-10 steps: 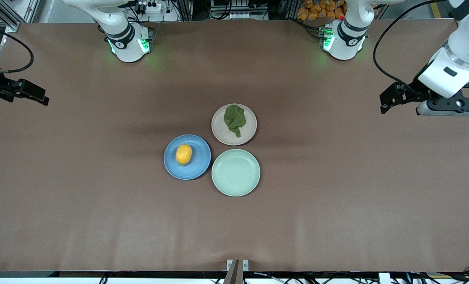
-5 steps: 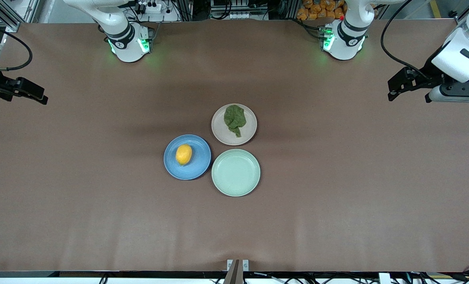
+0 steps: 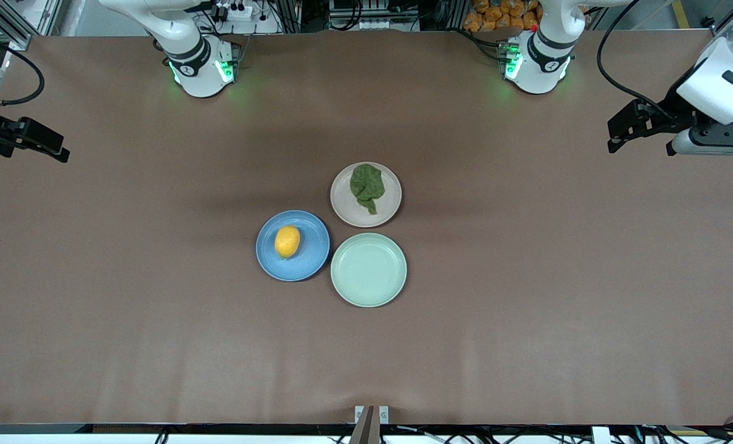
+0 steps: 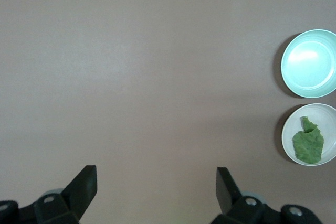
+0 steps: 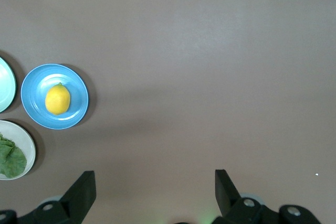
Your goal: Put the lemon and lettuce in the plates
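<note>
Jaws stand apart and empty on both the left gripper and right gripper, parked high over the table's ends; lemon rests in the blue plate, lettuce in the beige plate; the job looks done, probably.

Robotics lab, brown-covered table, aluminium framing, cables, power strips

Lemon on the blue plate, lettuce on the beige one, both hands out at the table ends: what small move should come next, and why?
Probably none beyond parking. The lemon lies on the blue plate and the lettuce on the beige plate. The left hand and right hand are open and empty over bare table, so I would just hold both arms there.
</note>
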